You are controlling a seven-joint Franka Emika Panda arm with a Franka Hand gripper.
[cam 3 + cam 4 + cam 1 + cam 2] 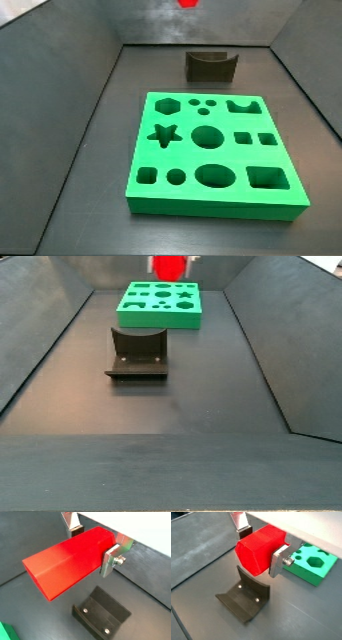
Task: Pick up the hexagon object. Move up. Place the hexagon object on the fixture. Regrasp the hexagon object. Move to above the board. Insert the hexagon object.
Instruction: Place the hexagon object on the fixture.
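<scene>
**Aloft: red peg clamped over the fixture**

Wrist views: gripper closed on the red hexagon peg, silver fingers pressed to opposite faces. Fixture on the dark floor beneath, well clear of the peg.

Side views: peg at the frame's top edge, high up. Green board flat on the floor, fixture just beyond its far edge, apart.

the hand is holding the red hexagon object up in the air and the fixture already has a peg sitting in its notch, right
Not quite. The hand does hold the hexagon object aloft, but the fixture is empty: its notch holds nothing in a side view. The board lies apart.
</scene>
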